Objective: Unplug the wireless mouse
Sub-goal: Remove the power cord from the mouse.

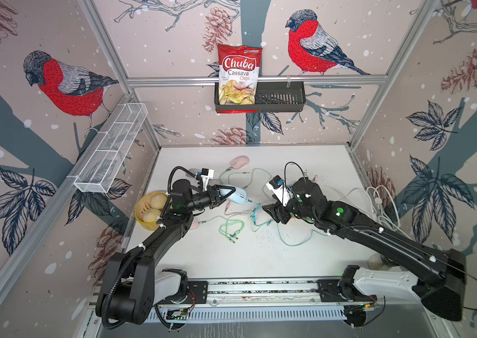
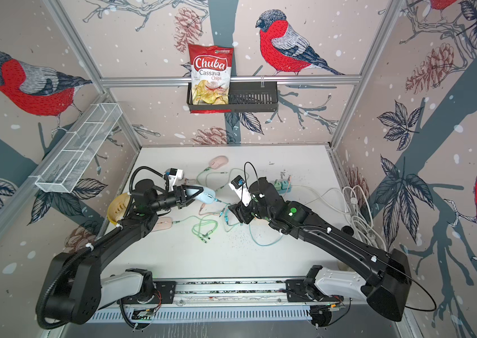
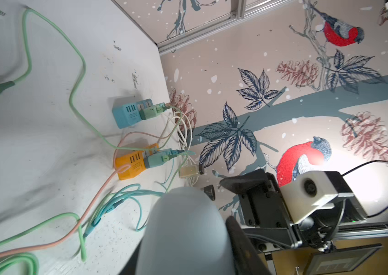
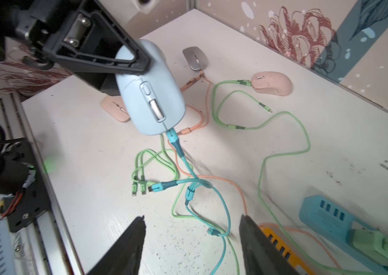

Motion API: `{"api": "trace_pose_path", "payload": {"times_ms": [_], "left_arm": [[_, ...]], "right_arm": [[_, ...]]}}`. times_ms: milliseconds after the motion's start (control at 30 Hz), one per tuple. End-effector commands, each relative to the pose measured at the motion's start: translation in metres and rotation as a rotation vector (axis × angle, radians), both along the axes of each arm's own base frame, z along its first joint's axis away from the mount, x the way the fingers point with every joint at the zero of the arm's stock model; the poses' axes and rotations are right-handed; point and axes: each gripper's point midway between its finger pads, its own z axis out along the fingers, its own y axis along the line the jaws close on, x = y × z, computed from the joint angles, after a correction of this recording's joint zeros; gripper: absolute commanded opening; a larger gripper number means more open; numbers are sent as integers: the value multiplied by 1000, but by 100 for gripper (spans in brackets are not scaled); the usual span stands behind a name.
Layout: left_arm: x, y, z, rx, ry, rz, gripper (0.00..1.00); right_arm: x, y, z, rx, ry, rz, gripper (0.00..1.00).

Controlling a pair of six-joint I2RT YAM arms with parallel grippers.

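White tabletop [image 1: 231, 257], boxed in by bullfinch-and-pinecone wallpaper. Near mid-table, gripped at its rear by the left gripper [image 1: 232, 195], jaws clamped on its top and underside: light blue wireless mouse [image 4: 151, 102]. Seemingly lifted off the surface, nose tipped downward. Long axis across the table, nose toward the right arm, tail toward the left wrist. Plugged into the nose: teal cable [image 4: 175, 142], dropping to a tangle of green, teal and salmon leads. Just beyond that tangle, right gripper [image 4: 191, 228], fingers spread apart, holding nothing, above the teal lead.

Farther out: pink mouse [image 1: 240, 162] toward the back with a green lead in it, grey flat mouse [image 4: 195, 59], pink flat mouse [image 4: 114, 109]. By the right arm, blue power cube [image 3: 126, 115] and orange power cube [image 3: 131, 164], chargers plugged in.

At the left edge, yellow slotted bowl [image 1: 146, 225] holding two pale ribbed dumplings [image 1: 157, 200]. On the back wall, black basket [image 1: 281, 98] with a Chuba Cassava Chips bag [image 1: 238, 73] standing in its left end. On the left wall, white wire-mesh shelf [image 1: 111, 149], split by dividers.
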Motion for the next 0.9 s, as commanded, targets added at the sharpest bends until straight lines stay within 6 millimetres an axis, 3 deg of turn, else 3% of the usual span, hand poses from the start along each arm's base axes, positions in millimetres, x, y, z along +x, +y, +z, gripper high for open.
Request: {"api": "trace_pose_path", "payload": {"times_ms": [0, 400, 533, 700, 867], "left_arm": [[-12, -3, 29, -102, -50, -81, 0], [-32, -4, 46, -225, -29, -171, 0], [-34, -4, 49, -238, -31, -178, 0], [-32, -4, 46, -236, -29, -181, 0], [-25, -4, 28, -203, -5, -168, 0]], "right_arm": [[-10, 21, 14, 92, 6, 94, 54], [6, 50, -2, -42, -31, 114, 41], [9, 52, -9, -79, -23, 118, 31], [8, 51, -13, -88, -4, 107, 0], [0, 40, -17, -89, 12, 102, 0]]}}
